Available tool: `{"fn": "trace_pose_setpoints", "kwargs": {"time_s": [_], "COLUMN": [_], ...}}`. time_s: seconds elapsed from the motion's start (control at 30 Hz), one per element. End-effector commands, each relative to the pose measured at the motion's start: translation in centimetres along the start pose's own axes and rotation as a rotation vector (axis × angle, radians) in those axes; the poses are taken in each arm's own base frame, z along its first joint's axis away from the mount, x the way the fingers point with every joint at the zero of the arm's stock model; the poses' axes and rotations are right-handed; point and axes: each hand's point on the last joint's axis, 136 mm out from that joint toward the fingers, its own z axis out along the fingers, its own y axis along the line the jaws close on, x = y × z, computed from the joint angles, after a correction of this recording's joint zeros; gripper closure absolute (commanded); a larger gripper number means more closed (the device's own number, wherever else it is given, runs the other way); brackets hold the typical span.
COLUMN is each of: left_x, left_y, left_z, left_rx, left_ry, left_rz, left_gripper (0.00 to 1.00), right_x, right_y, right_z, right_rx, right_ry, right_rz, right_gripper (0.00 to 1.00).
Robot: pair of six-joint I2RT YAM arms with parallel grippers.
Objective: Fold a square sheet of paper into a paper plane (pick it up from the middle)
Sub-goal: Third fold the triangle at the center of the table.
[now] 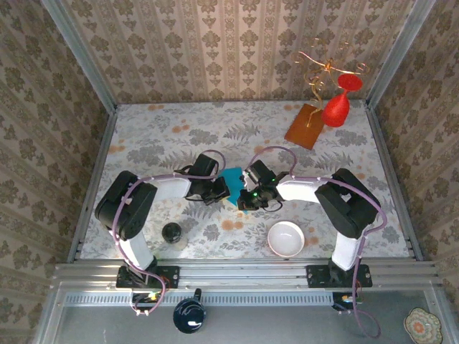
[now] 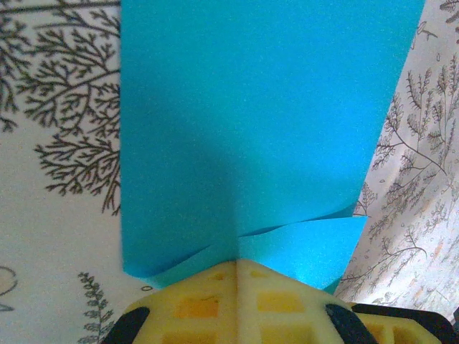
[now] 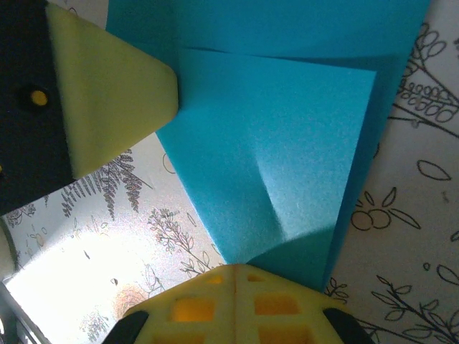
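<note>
Jaws fully closed on both sides: left gripper (image 2: 237,266) pinches the blue paper (image 2: 265,122) at one edge, right gripper (image 3: 234,272) clamps the opposite corner, mid-table (image 1: 158,136) between the arms.

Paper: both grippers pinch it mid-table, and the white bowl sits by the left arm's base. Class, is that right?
No. The left gripper and right gripper do pinch the paper mid-table, but the bowl sits by the right arm's base, not the left; the top view shows it.
</note>
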Motion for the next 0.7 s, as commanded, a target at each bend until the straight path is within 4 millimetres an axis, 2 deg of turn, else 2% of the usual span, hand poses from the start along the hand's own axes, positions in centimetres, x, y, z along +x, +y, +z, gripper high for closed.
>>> {"fn": "trace_pose_setpoints", "kwargs": {"time_s": [0.0, 0.1, 0.2, 0.43, 0.67], "left_x": [-0.6, -1.2, -0.9, 1.2, 2.2], "left_y": [-0.4, -1.9, -3.2, -3.1, -2.5], "left_z": [-0.9, -2.4, -3.0, -1.0, 0.8], "left_rx": [-0.015, 0.009, 0.044, 0.058, 0.047], "left_ry": [-0.019, -0.052, -0.06, 0.004, 0.06], "left_rz": [0.053, 0.113, 0.156, 0.176, 0.189], "left_gripper": [0.92, 0.92, 0.92, 0.93, 0.93], "right_x": [2.5, 3.3, 3.5, 3.6, 4.0], "right_y": [-3.1, -3.8, -4.2, -4.3, -4.6], "right_z": [1.2, 1.4, 1.4, 1.6, 1.7], "right_rx": [0.089, 0.103, 0.108, 0.106, 0.118], "right_ry": [0.082, 0.105, 0.108, 0.116, 0.129], "right_rz": [0.069, 0.093, 0.106, 0.126, 0.146], "right_gripper": [0.93, 0.94, 0.94, 0.94, 0.94]}}
